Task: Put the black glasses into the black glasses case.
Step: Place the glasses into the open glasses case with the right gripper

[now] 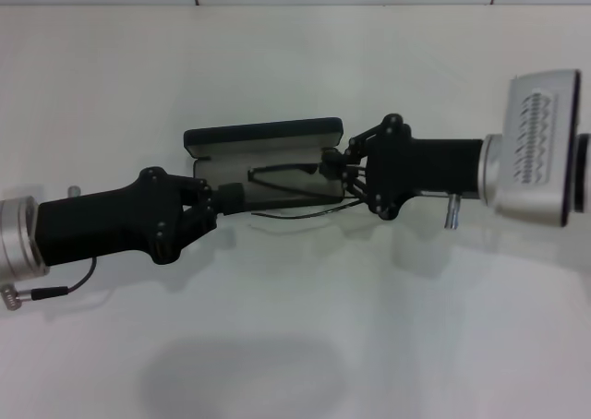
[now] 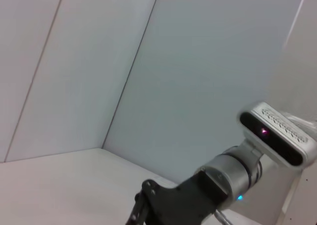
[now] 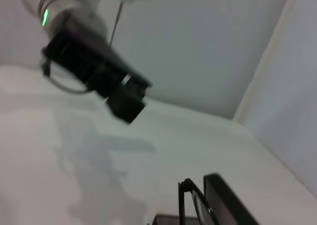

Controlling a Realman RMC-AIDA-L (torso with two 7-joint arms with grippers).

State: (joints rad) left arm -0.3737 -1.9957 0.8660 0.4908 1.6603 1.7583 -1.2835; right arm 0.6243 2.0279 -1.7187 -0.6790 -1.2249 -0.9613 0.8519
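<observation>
At the middle of the white counter [image 1: 295, 327], the right end effector [image 1: 334, 168] reached in from the right and sat over the right end of the open black glasses case [image 1: 263, 165]; its fingers looked pinched together on the front of the black glasses [image 1: 286, 174], though the dark parts ran into one another there, so the grip was not fully plain. The left end effector [image 1: 222, 197] came in from the left and met the case's left end; its fingers were closed.

The glasses hung partly over the grey-lined tray — one slender temple arm crossed the lining, while another curved out past the front edge of the case, above the counter. The case's lid stood raised along the far side, its dark top edge facing the head camera.

From the right wrist camera, the left end effector [image 3: 126, 102] hung above the counter, and the glasses [image 3: 190, 202] were held just beside the upright lid of the case [image 3: 228, 202].
</observation>
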